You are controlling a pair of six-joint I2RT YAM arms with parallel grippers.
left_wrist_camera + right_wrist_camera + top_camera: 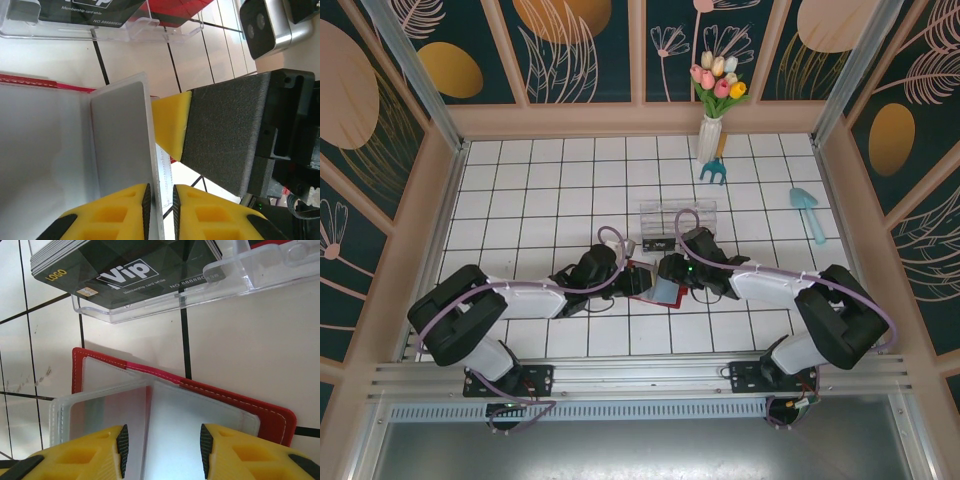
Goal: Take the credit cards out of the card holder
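The card holder point(642, 279) lies open on the tiles between both arms, red-edged with grey inside point(210, 420). One clear plastic sleeve point(122, 145) stands up from it, with a grey card face showing through. My left gripper point(160, 192) is part open around that sleeve's edge, pads not yet closed on it; from above, the left gripper point(623, 272) sits at the holder's left side. My right gripper point(162, 440) hovers part open over the holder, its fingers both on the right side of the raised sleeve. One of its fingers point(172, 125) comes close to the sleeve. In the top view the right gripper point(670, 272) is at the holder's right.
A clear plastic box point(677, 222) holding black VIP cards point(145, 270) stands just behind the holder. Farther back are a vase of tulips point(710, 135), a blue toy rake point(713, 172) and a blue shovel point(808, 210). Walls enclose the tiled floor.
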